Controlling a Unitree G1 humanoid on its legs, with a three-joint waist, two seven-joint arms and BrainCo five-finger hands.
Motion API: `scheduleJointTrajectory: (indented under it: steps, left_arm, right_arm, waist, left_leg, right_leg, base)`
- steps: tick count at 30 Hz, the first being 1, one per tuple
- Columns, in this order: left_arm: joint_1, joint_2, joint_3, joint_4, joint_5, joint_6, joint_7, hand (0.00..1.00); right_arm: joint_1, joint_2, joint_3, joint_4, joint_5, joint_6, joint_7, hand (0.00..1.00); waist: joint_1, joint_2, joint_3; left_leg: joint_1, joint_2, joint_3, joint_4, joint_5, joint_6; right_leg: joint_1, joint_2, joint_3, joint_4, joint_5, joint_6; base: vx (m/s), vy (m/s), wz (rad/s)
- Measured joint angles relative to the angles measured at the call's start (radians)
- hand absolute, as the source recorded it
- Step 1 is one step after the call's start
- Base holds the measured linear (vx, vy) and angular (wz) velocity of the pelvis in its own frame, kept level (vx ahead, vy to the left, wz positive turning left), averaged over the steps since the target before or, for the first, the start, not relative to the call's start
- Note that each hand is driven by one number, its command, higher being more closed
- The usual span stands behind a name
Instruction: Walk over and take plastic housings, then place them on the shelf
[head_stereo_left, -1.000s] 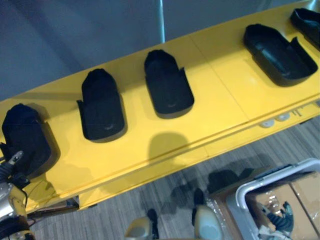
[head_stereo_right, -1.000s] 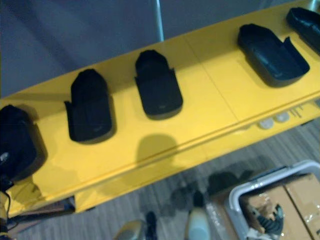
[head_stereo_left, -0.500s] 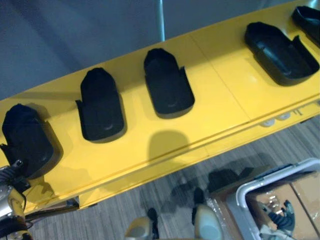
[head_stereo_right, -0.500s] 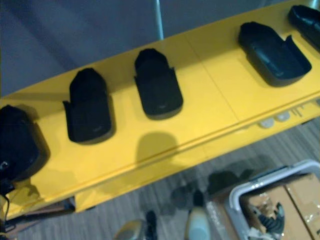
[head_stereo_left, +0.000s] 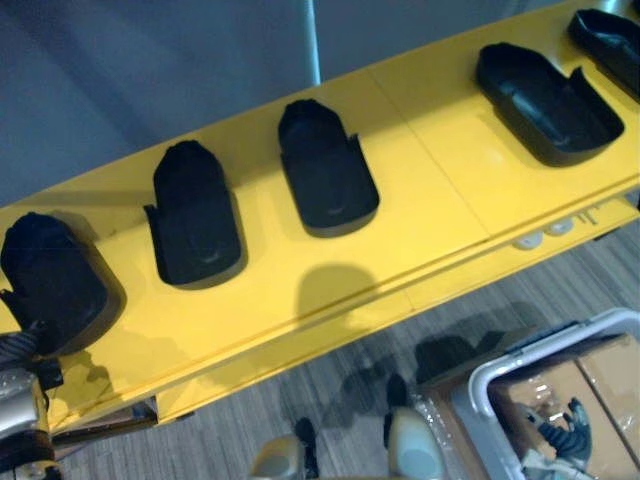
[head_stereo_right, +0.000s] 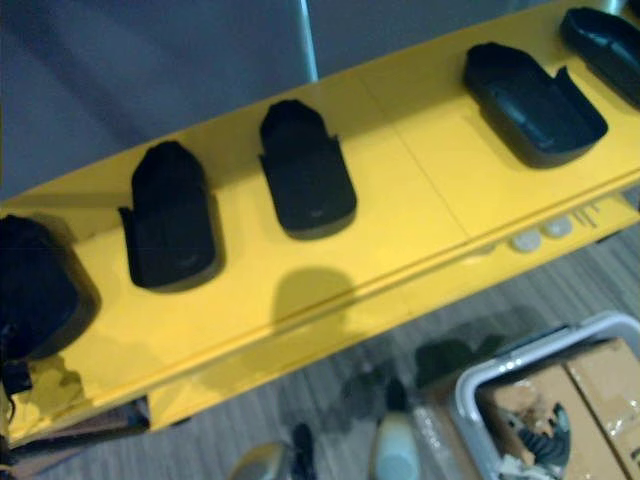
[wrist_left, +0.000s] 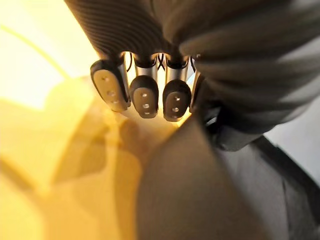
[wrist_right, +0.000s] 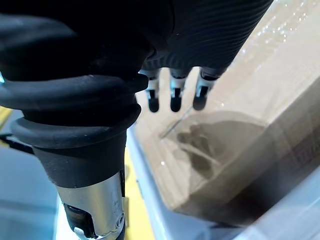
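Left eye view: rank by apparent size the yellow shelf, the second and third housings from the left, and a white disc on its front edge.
1. Yellow shelf.
2. Second housing and third housing: look alike, so tied.
3. White disc, smallest.

No legible txt; faint marks (head_stereo_left: 592, 213) on yellow shelf (head_stereo_left: 440, 200) front edge maybe print, unreadable.

Five black housings (head_stereo_left: 50, 280) (head_stereo_left: 195, 215) (head_stereo_left: 325, 170) (head_stereo_left: 540, 90) (head_stereo_left: 610, 35); one yellow shelf (head_stereo_left: 420, 200); at least two cardboard boxes (head_stereo_left: 600, 380).
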Motion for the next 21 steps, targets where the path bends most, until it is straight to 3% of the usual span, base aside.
scheduleJointTrajectory:
  steps: [8,9,13,21]
  left_arm:
    - [-0.027,0.103,-0.071,0.0,0.198,0.001,-0.051,1.0]
    - [-0.028,0.108,-0.071,0.0,0.202,0.001,-0.051,0.0]
    - [-0.029,0.108,-0.072,0.003,0.185,0.019,-0.003,0.0]
    - [-0.025,0.109,-0.062,0.002,0.161,0.022,0.106,0.0]
  right_arm:
    - [0.0,-0.02,0.001,0.024,0.01,0.0,0.005,0.0]
    - [0.0,-0.025,0.001,0.028,0.01,0.0,0.006,0.0]
    - [0.0,-0.035,0.002,0.056,0.01,-0.003,0.022,0.0]
    - [0.0,-0.022,0.049,0.049,0.009,-0.046,0.013,0.0]
  waist:
    - [-0.002,0.012,0.002]
    - [-0.002,0.016,0.002]
    - [-0.001,0.035,-0.007]
    - [0.002,0.038,-0.009]
  left_leg:
    - [0.001,-0.001,0.0,0.0,0.0,0.0]
    - [0.001,-0.001,0.0,-0.001,0.0,0.0]
    - [0.001,-0.002,0.0,-0.002,0.0,0.0]
    - [0.012,-0.001,-0.002,-0.002,0.003,-0.001]
  right_leg:
    - [0.001,0.001,0.001,-0.004,0.001,0.0]
    - [0.001,0.001,0.001,-0.006,0.002,0.001]
    - [0.006,0.002,0.001,-0.016,0.007,0.003]
    - [0.038,0.004,-0.002,-0.06,0.033,0.004]
  base:
    - [0.0,0.0,0.0]
    - [0.0,0.0,0.0]
    - [0.0,0.0,0.0]
    - [0.0,0.0,0.0]
